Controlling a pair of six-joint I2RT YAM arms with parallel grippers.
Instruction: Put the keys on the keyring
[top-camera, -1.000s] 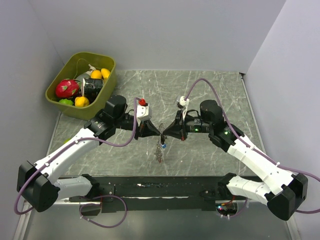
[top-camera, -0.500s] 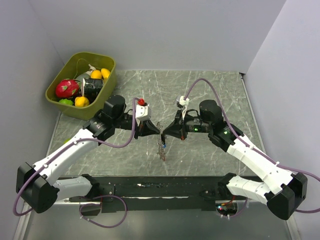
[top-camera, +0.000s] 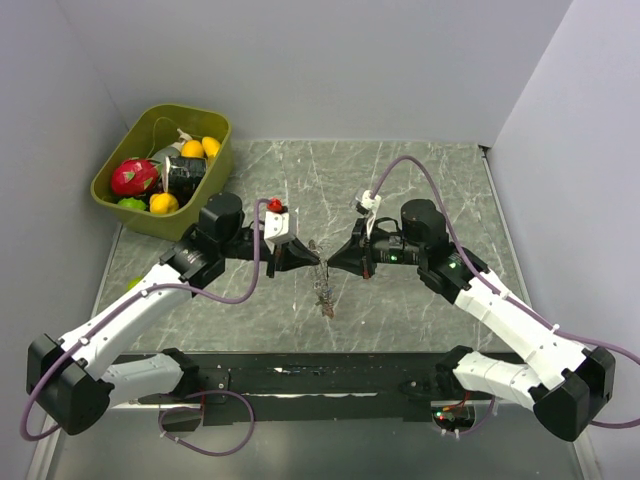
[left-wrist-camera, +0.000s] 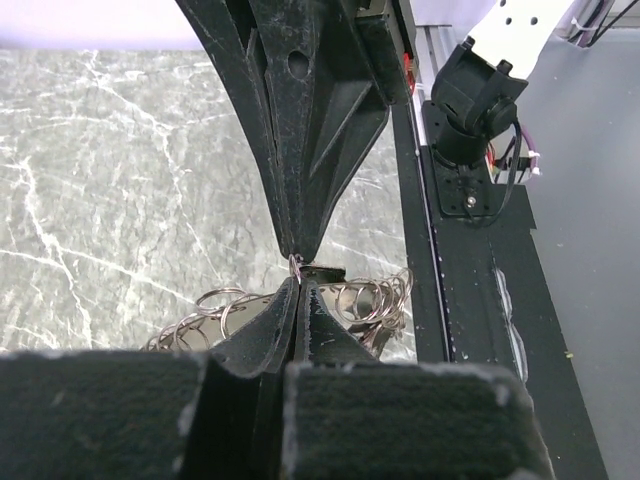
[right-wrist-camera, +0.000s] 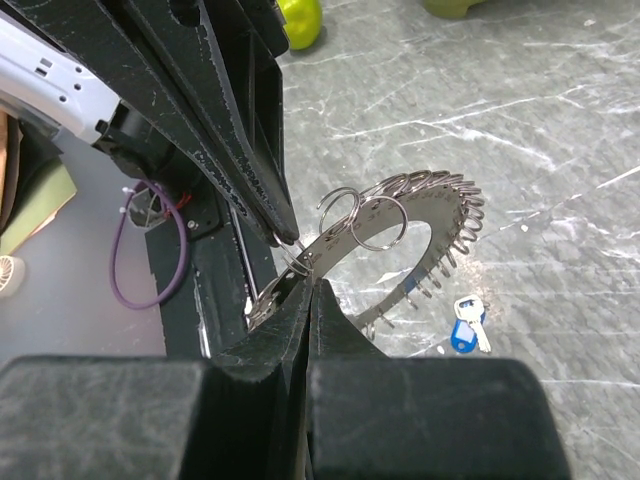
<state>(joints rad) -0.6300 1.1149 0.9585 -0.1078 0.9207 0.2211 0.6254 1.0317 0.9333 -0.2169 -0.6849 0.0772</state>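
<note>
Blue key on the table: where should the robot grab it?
The blue key lies flat on the table, apart from the keyring. Come straight down from above and pinch the blue head's side edges; it's the widest part.

The keyring (left-wrist-camera: 368, 300) is partly hidden behind the left gripper (left-wrist-camera: 297, 292) in its wrist view.

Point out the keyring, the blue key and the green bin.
keyring (right-wrist-camera: 425, 188), right wrist view, toothed upper arc.
blue key (right-wrist-camera: 461, 337), right wrist view, blue head.
green bin (top-camera: 196, 110), top view, far rim.
</note>
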